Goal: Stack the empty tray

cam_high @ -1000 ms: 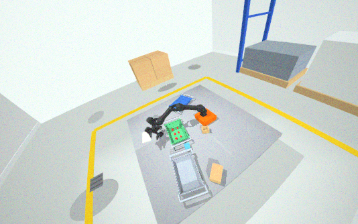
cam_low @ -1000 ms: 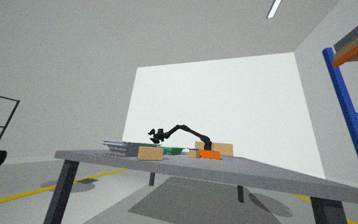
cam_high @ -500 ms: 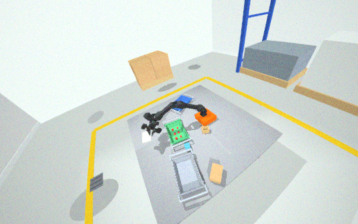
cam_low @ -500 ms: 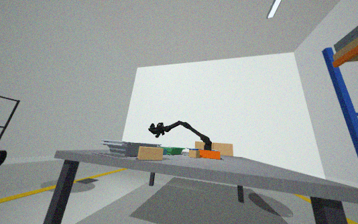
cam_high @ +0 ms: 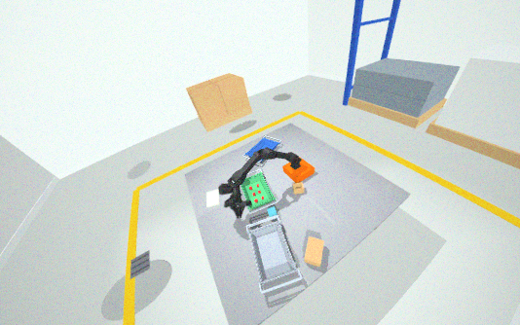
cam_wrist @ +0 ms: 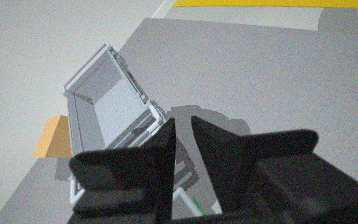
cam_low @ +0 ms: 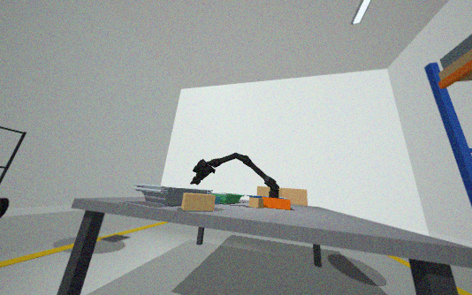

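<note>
A green tray (cam_high: pixel 267 187) (cam_low: pixel 228 198) holds several small red blocks (cam_high: pixel 254 195); pale wire bars show at its ends, and the arm partly hides its left side. A larger grey tray (cam_high: pixel 271 248) (cam_low: pixel 173 197) (cam_wrist: pixel 120 107) stands near it, with nothing seen inside; pale bars show at both its ends. A blue tray (cam_high: pixel 264 145) with wire bars lies at the back, nothing seen in it. My gripper (cam_high: pixel 239 214) (cam_low: pixel 194 182) (cam_wrist: pixel 183 121) is empty, its fingers a narrow gap apart. It hangs above the table, left of the gap between the green and grey trays, pointing down.
A tan box (cam_high: pixel 315 250) (cam_low: pixel 198 201) (cam_wrist: pixel 53 137) stands beside the grey tray. A small cyan block (cam_high: pixel 272 211) lies between the trays. An orange block (cam_high: pixel 292 173) (cam_low: pixel 277 203) is at the arm's base, with a small tan box (cam_high: pixel 298 188) (cam_low: pixel 255 202) by it.
</note>
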Robot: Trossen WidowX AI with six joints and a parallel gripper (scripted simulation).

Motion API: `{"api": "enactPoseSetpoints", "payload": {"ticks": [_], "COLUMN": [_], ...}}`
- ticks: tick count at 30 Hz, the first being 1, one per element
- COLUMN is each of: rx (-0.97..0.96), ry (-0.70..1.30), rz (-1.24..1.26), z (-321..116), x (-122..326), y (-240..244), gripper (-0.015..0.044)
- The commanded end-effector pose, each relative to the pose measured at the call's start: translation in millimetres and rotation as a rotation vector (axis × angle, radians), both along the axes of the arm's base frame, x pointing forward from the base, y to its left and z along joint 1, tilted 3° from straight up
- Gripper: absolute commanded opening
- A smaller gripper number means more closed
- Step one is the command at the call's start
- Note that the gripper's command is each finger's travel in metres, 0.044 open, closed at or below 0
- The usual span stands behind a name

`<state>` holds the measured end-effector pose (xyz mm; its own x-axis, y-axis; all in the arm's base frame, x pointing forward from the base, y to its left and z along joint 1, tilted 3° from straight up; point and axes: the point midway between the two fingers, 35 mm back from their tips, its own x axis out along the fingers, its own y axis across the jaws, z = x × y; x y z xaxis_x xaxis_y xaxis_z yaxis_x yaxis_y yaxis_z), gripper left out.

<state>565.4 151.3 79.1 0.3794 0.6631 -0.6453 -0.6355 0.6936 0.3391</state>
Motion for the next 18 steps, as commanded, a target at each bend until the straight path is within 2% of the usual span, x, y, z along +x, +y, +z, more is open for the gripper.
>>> {"api": "enactPoseSetpoints", "payload": {"ticks": [1,10,18], "rx": [-0.206,-0.550,-0.565], "ry": [0.442,0.685,0.688], "rz": [-0.334,-0.726,-0.742], "z": [-15.6,-10.5,-9.5], "x": [-68.2,-154.8,-158.3], "y": [21.8,18.2,17.4], "gripper": [0.0082,0.0082,0.0082]}}
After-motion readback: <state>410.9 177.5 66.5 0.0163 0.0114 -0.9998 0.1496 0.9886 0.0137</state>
